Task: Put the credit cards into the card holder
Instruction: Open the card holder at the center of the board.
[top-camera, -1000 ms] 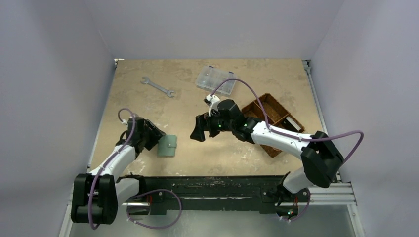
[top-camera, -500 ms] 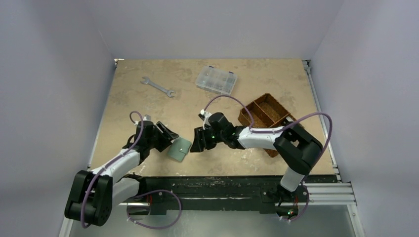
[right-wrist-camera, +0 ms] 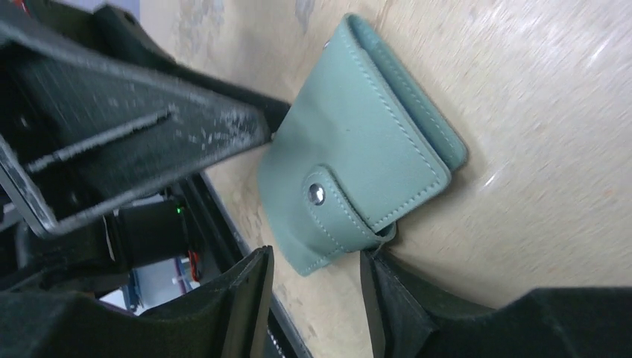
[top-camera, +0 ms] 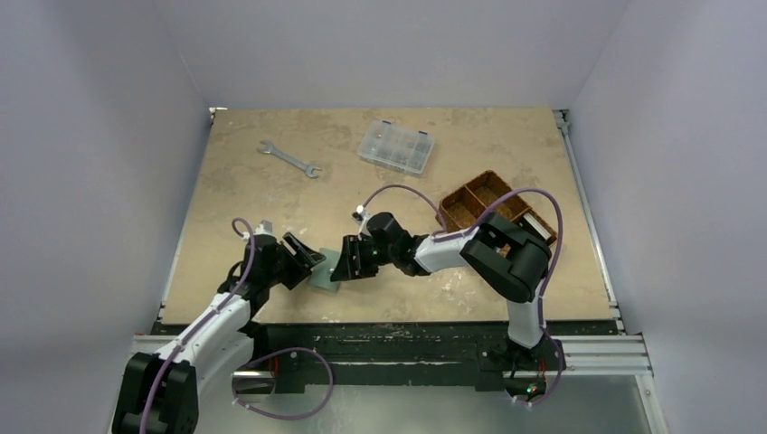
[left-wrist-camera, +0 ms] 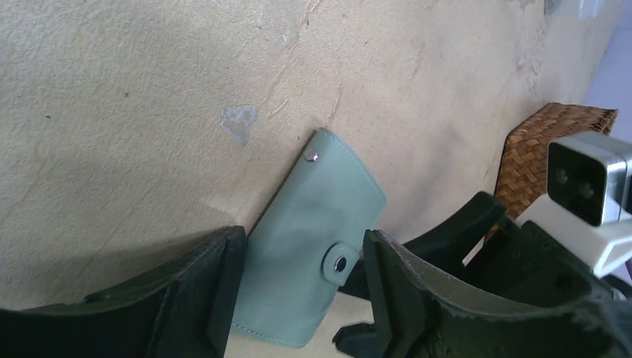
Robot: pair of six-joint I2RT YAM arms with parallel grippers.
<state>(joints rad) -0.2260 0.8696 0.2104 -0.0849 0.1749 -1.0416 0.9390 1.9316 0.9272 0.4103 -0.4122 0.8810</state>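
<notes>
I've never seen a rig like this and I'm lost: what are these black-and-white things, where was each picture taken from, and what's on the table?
They are two robot arms bolted to the near edge of the table, each ending in a two-finger gripper. The wide picture comes from a fixed camera overhead. The two close-ups come from a small camera on each wrist, so the dark shapes at the bottom are that arm's own fingers. The left gripper straddles a small green card holder, which is snapped closed; the right gripper's fingertips are only at its edge. The right fingers show a gap. Whether the left ones squeeze is unclear. Further back lie a wrench, a clear plastic box and a woven basket. What looks like a white card shows in the basket.
</notes>
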